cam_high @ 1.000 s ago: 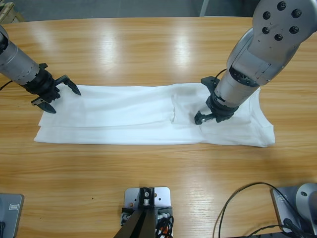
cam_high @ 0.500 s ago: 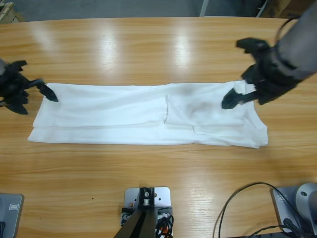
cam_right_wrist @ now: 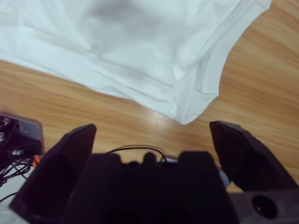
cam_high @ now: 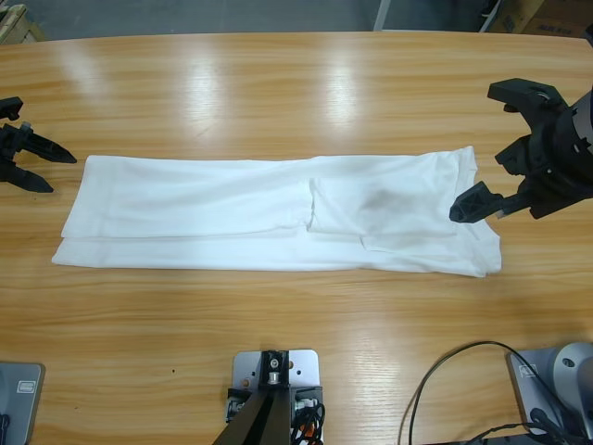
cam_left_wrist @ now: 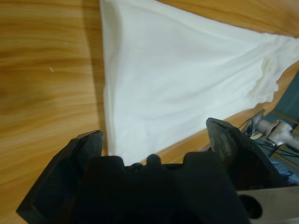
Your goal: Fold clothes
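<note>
On table (cam_high: 278, 83): one folded T-shirt (cam_high: 232, 209), two open hands apart.

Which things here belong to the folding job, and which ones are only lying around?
Job: the white T-shirt, folded into a long strip; the left gripper and right gripper, both open and empty.

Lying about: black cable. The wooden table is the work surface.
</note>
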Available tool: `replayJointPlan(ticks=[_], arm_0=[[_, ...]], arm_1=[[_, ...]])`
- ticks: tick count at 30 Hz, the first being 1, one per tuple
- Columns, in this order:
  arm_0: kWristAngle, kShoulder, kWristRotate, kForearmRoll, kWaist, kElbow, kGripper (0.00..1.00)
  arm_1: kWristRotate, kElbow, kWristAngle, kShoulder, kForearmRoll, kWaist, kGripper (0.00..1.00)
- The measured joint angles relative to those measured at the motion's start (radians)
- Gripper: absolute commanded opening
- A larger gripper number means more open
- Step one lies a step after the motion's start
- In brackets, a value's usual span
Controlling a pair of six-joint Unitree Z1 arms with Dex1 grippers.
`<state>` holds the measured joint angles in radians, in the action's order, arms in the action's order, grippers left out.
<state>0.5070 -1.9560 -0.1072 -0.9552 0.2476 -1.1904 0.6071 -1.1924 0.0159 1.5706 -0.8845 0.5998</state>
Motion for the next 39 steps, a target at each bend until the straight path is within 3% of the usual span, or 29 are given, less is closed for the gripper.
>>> replayJointPlan(ticks=[8,12,30,31,33,36,38,39], arm_0=[[0.0,-0.069,-0.041,0.0,0.005,0.003,0.883],[0.0,-0.099,-0.041,0.001,-0.001,0.003,0.934],[-0.015,-0.117,-0.005,0.021,-0.119,0.0,0.965],[-0.01,-0.117,0.001,0.025,-0.121,0.001,0.923],[-0.007,-0.117,0.006,0.031,-0.124,0.004,0.649],[0.003,-0.116,0.006,0.039,-0.127,0.006,0.416],[0.008,-0.116,0.006,0.044,-0.138,0.008,0.052],[0.008,-0.116,0.006,0.047,-0.145,0.01,0.0]], arm_1=[[0.02,0.0,0.0,0.002,0.01,0.0,1.0],[0.023,0.0,0.0,0.002,0.018,0.0,1.0],[0.03,-0.001,0.007,0.012,0.039,0.0,1.0],[0.03,-0.001,0.007,0.012,0.039,0.0,1.0],[0.03,-0.001,0.007,0.012,0.04,0.0,1.0],[0.03,-0.001,0.007,0.012,0.041,0.0,1.0],[0.03,-0.001,0.007,0.012,0.041,0.0,1.0],[0.03,-0.001,0.007,0.012,0.042,0.0,1.0]])
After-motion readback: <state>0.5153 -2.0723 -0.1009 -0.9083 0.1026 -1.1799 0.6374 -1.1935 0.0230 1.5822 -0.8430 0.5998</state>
